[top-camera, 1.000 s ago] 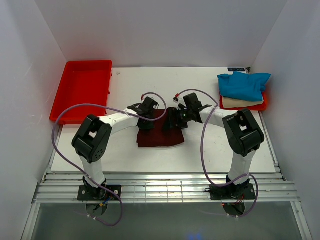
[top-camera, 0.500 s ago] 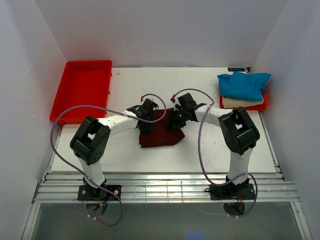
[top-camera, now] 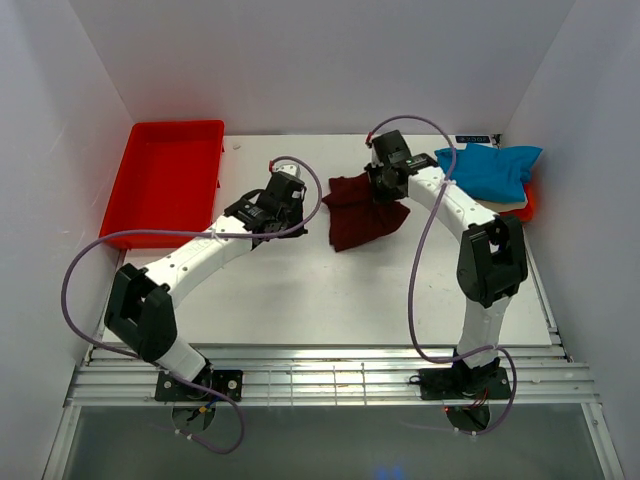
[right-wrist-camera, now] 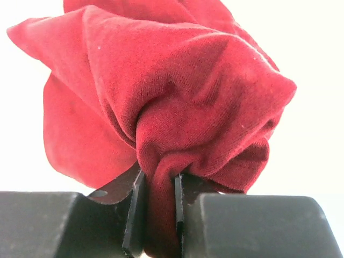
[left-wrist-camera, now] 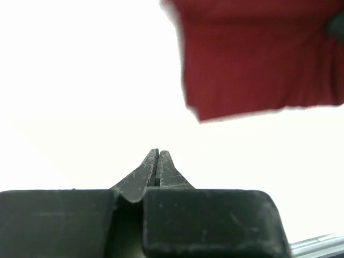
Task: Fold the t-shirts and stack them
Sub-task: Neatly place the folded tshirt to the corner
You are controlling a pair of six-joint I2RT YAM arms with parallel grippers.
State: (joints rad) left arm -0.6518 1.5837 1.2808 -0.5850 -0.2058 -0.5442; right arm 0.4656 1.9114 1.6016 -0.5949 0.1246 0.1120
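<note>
The folded dark maroon t-shirt (top-camera: 360, 218) is bunched up in my right gripper (top-camera: 384, 186), which is shut on a thick fold of it. In the right wrist view the cloth (right-wrist-camera: 177, 97) bulges out above the gripper (right-wrist-camera: 158, 183). The rest of the shirt droops toward the table's middle. The bright blue t-shirt (top-camera: 488, 168) lies on the cream one (top-camera: 472, 206) at the back right. My left gripper (top-camera: 288, 196) is shut on nothing, left of the maroon shirt and apart from it. Its wrist view shows the fingertips (left-wrist-camera: 158, 155) pressed together and the shirt (left-wrist-camera: 258, 59) ahead to the right.
The blue and cream shirts rest in a red tray (top-camera: 530, 206) by the right wall. Another red tray (top-camera: 165, 180) sits at the back left with nothing in it. White walls close in the white table (top-camera: 300, 290) on three sides.
My right gripper shut on the maroon shirt and carried it back and right, bunching it. My left arm rose off the shirt, staying shut.
</note>
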